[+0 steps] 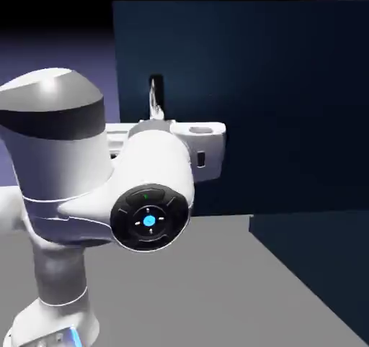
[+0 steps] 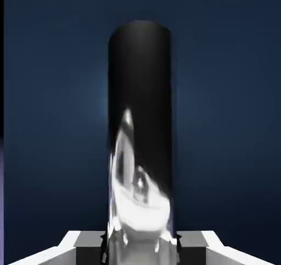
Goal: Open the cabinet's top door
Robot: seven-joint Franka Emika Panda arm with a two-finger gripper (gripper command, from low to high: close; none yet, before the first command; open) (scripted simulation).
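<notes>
The cabinet (image 1: 310,252) is a tall dark navy box at the exterior view's right. Its top door (image 1: 274,101) is the large navy panel, with a short silver handle (image 1: 153,92) standing upright near its left edge. My gripper (image 1: 156,114) reaches up to that handle from the white hand below it. In the hand view the handle (image 2: 140,121) is a shiny dark bar rising between the two grey fingertips (image 2: 77,248), and my gripper (image 2: 141,247) is shut on its lower end. The door (image 2: 49,121) fills the background.
The white arm (image 1: 65,173) rises from the lower left, its round wrist joint (image 1: 149,219) facing the camera. The grey table (image 1: 187,288) runs up to the cabinet's lower part. The door's left edge stands further left than the cabinet body below it.
</notes>
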